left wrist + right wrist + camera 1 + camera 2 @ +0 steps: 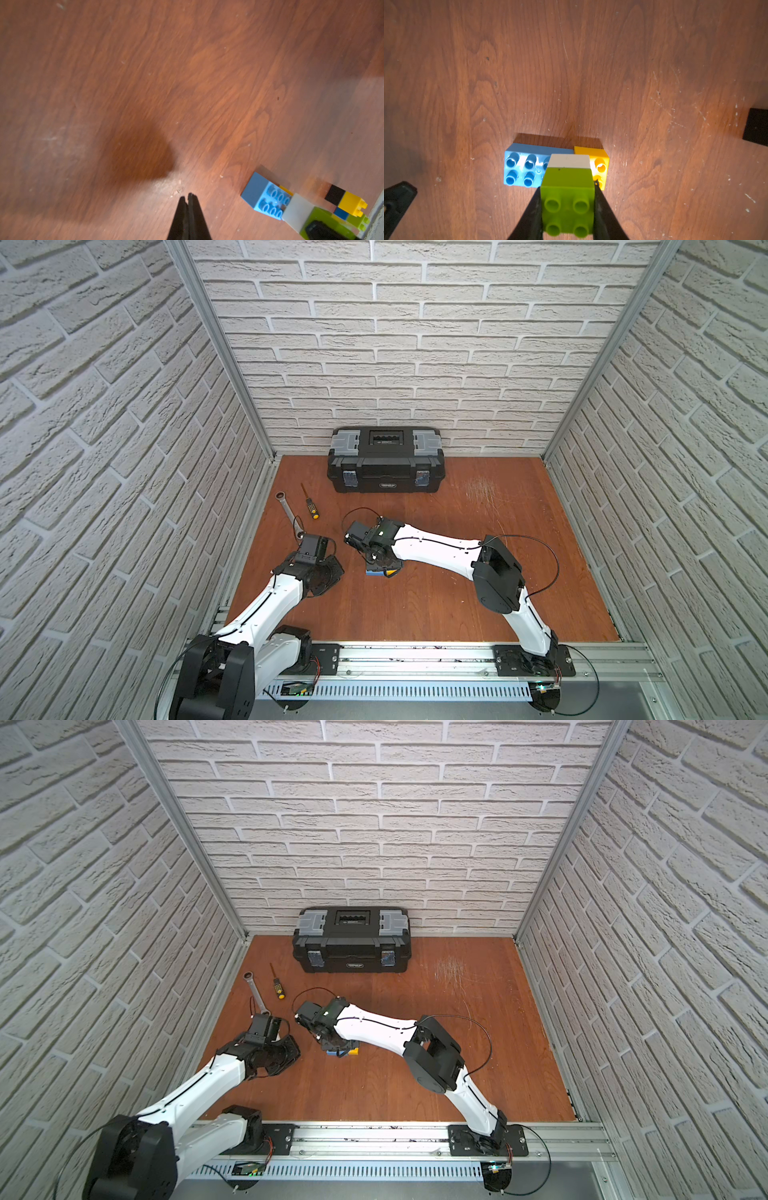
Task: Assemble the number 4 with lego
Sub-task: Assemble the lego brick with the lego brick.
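Brick-patterned walls (124, 406) are boxing in your wooden counter (457, 605). Your right fingers (605, 216) are clamping the green brick (568, 199) by two opposite sides, its studs facing the wrist. Just beyond their tips a white brick (570, 161) is sitting under the green one, seemingly over the joint where the blue brick (525, 166) is meeting the yellow brick (601, 164). The blue brick's long axis is running across, from one finger toward the other. Whether the white brick is fully seated, I cannot tell. Your left fingers (194, 216) are pinched together on nothing, hovering near, with the bricks lying off to one side; the pressing is probably falling to the right arm.
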### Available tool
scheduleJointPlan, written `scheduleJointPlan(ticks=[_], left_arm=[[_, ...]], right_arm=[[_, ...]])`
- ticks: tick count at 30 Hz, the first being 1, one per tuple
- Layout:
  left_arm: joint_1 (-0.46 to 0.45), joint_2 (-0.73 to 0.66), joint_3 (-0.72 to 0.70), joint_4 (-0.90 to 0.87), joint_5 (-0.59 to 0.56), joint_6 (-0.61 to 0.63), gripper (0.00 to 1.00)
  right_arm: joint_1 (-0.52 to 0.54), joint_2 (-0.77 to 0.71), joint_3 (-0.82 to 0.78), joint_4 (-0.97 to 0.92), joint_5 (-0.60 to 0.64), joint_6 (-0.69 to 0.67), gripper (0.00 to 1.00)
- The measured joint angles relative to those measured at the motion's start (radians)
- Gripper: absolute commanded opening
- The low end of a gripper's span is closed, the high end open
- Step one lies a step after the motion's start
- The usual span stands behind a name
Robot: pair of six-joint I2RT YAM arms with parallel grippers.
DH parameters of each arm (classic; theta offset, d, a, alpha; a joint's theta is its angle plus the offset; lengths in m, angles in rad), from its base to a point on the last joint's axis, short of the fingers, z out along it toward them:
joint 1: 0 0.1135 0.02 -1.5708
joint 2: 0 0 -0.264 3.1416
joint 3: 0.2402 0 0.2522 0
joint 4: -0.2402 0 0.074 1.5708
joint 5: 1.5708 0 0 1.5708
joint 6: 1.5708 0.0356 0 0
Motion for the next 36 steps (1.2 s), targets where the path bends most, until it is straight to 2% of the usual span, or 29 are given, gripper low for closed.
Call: scheduleJointPlan(ticks=[36], left_arm=[[-0.083, 0.069, -0.006, 0.054, -0.023, -0.027, 0.02]], right_arm=[[0.003, -0.023, -0.047, 0.027, 0.003, 0.077, 0.02]])
